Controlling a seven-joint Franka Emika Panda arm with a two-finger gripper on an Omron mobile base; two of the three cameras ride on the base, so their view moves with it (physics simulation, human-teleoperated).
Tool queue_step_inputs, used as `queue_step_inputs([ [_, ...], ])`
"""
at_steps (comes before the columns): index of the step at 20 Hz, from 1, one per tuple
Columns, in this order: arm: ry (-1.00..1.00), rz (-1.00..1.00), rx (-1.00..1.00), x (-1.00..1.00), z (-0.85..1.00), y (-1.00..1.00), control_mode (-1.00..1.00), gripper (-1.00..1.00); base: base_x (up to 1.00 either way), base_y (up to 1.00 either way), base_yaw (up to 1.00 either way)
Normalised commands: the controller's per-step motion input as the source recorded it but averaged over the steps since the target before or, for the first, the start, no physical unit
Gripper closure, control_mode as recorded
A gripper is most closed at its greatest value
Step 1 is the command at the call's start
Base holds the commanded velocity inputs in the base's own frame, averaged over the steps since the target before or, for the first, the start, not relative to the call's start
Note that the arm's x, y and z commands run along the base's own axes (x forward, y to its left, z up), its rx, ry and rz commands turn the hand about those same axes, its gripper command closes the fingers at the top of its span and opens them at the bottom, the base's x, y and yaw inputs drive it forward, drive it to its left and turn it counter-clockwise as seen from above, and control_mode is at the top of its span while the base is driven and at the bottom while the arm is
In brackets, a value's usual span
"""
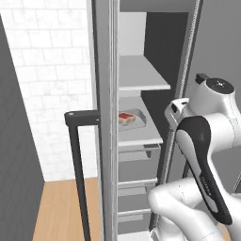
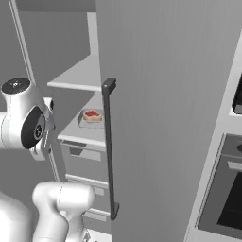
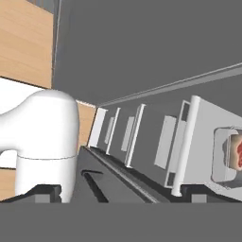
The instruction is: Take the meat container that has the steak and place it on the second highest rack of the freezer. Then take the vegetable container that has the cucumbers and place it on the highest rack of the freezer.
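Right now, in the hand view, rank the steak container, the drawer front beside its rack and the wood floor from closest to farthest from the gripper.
From the open gripper:
1. Steak container, far right, on its rack.
2. Drawer front, just left of that rack.
3. Wood floor, upper left corner.

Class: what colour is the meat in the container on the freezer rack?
Red, with pale edges: the steak shows best in the right base view.

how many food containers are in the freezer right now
1. A container with steak sits on the second rack down; the right base view shows it there too. The rack above it looks bare, though the door frame hides part of both racks.
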Motion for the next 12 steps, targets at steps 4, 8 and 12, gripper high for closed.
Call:
queue_step_inputs([
  [4,0.0,0.0,0.0,0.0,0.0,0.0,1.0,-1.0,-1.0,-0.74,-0.14],
  [8,0.0,0.0,0.0,0.0,0.0,0.0,1.0,-1.0,-0.87,-0.92,-0.31],
  [12,0.0,0.0,0.0,0.0,0.0,0.0,1.0,-1.0,-0.34,-0.98,-0.32],
])
